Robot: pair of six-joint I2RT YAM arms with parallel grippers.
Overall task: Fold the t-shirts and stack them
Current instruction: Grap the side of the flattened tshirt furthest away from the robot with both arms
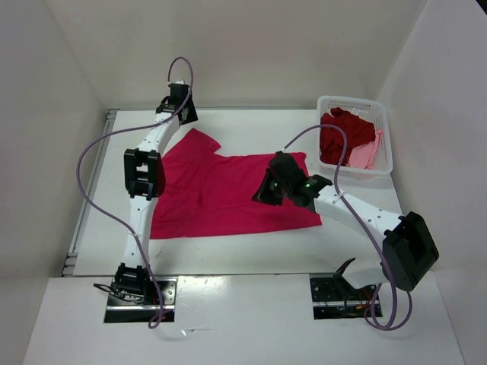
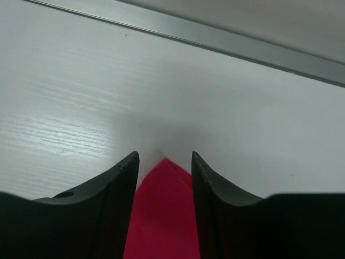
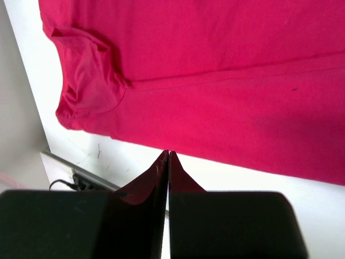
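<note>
The left end effector (image 2: 164, 156) stands half open. A pointed tip of the crimson t-shirt (image 1: 228, 198) lies between its fingers on the table (image 1: 266, 129), not pinched. The right end effector (image 3: 168, 152) is clenched with nothing in it, above the near edge of this spread shirt. The darker red t-shirt (image 1: 342, 133) and the pink t-shirt (image 1: 365, 154) lie in the basket (image 1: 348, 99).

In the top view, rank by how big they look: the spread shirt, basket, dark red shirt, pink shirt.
1. spread crimson shirt
2. white basket
3. dark red shirt
4. pink shirt, only partly showing
</note>
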